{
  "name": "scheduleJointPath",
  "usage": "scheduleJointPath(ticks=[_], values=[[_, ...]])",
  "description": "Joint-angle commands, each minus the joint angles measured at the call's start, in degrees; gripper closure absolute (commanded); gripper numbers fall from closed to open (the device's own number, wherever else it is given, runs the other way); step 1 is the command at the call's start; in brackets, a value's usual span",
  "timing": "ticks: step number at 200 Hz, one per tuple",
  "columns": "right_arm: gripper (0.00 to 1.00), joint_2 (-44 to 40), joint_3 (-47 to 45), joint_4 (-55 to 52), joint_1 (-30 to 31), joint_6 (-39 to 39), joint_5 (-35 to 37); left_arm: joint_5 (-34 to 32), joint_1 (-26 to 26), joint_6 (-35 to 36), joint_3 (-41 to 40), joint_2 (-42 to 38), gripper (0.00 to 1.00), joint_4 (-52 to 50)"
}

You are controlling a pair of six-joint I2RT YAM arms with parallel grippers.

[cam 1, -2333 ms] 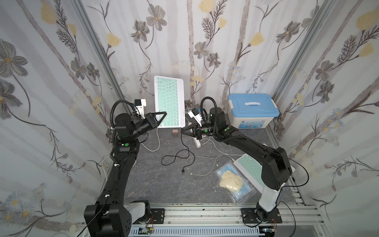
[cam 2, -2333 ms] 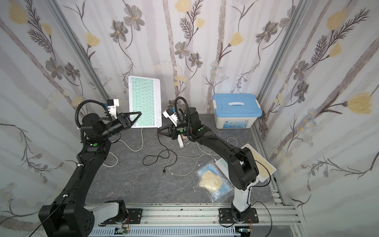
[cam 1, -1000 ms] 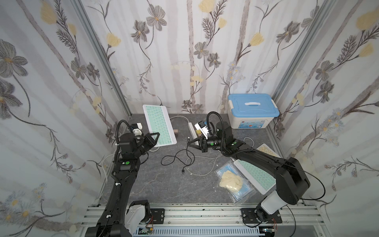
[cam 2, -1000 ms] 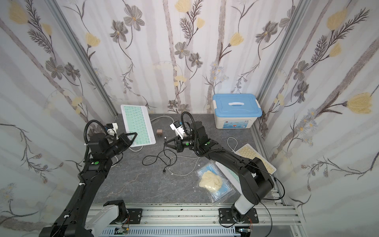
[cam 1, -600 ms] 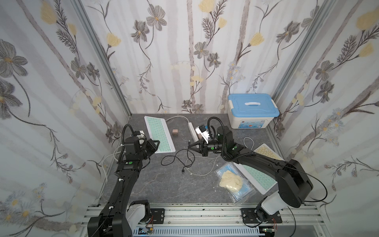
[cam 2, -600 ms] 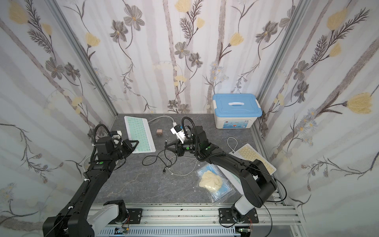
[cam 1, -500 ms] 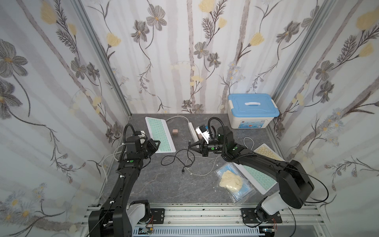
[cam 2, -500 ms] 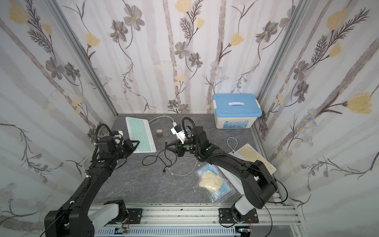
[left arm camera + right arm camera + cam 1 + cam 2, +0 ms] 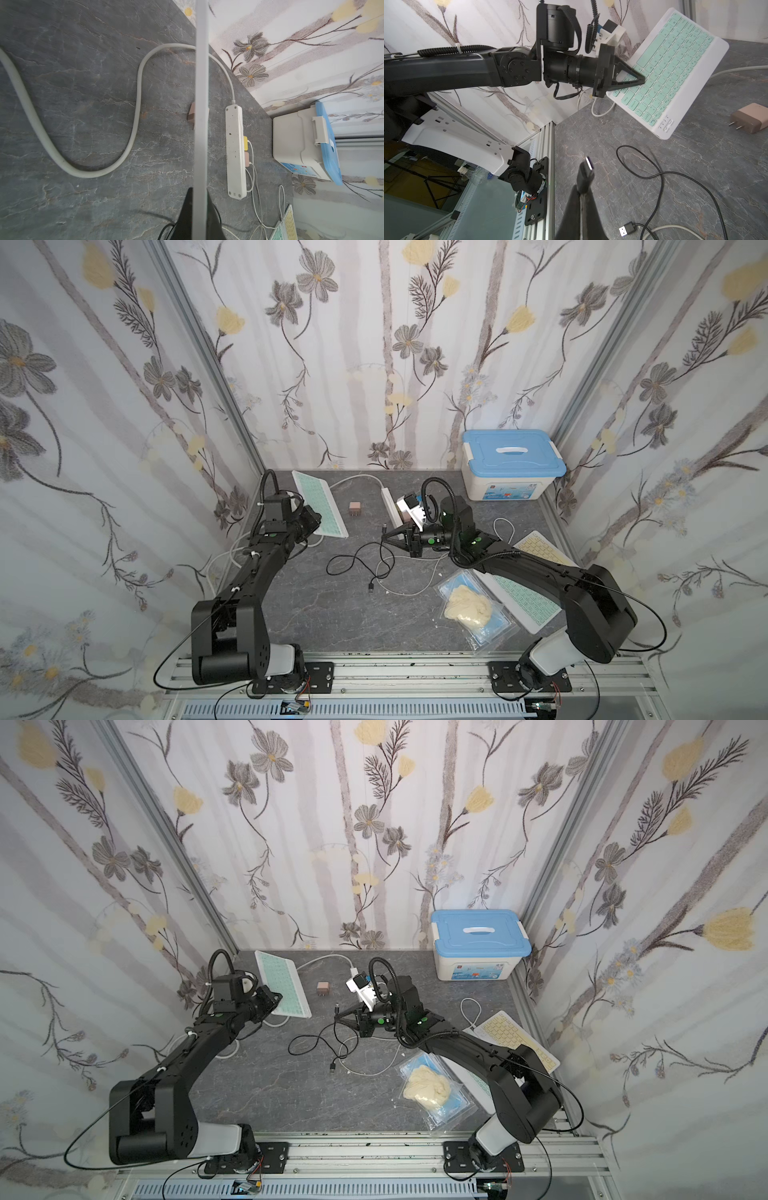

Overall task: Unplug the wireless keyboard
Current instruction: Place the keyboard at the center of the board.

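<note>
Over the bench (image 9: 332,614), the keyboard (image 9: 675,68) is tilted, its edge clamped in the left end effector (image 9: 640,80). The right end effector (image 9: 581,193), closed on the black plug (image 9: 586,172), holds it well apart from the keyboard: lower both gently before releasing.

The keyboard (image 9: 675,68) is a small white slab with mint-green keys, seen in both top views (image 9: 320,510) (image 9: 284,990) near the back left corner, keys up and tilted, one long edge clamped in the left gripper (image 9: 640,80). The thin black cable (image 9: 660,176) is out of it: its plug (image 9: 586,172) sits pinched in the right gripper (image 9: 580,193), well apart from the keyboard, the rest looping on the table (image 9: 695,166), its other end (image 9: 626,230) lying loose
</note>
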Motion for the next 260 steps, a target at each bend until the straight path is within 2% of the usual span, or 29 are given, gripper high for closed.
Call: scheduleJointPath(ticks=[1,33,58,80,137,173,223,248,260], values=[[1.0,0.32,0.75,0.8,-0.05,0.21,0.29,0.68,-0.19,3.85,3.7,4.58,1.0,-0.8],[1.0,0.31,0.85,-0.31,-0.05,0.05,0.29,-0.41,-2.09,8.18,8.97,11.01,1.0,-4.38],[1.0,0.4,0.85,-0.95,-0.04,0.04,0.37,2.5,-3.23,10.16,12.68,16.26,1.0,-6.83],[1.0,0.59,1.02,-1.2,0.04,0.2,0.33,2.85,-4.59,11.36,13.24,18.33,1.0,-6.46],[1.0,1.76,2.41,-2.09,0.4,0.31,-0.03,1.98,-4.11,13.02,15.57,26.41,1.0,-9.53],[1.0,1.8,2.34,-2.51,0.6,0.22,-0.12,0.85,-2.91,13.67,15.75,29.12,0.85,-10.53],[1.0,2.33,2.69,-2.69,0.89,0.22,-0.29,1.36,-1.56,15.58,16.32,29.78,0.7,-13.29],[1.0,2.51,3.12,-2.77,1.03,0.17,-0.47,2.03,-1.21,16.96,18.41,30.78,0.51,-16.44],[1.0,2.67,3.31,-2.91,1.06,0.19,-0.56,2.14,-1.05,17.14,18.68,30.71,0.47,-16.71]])
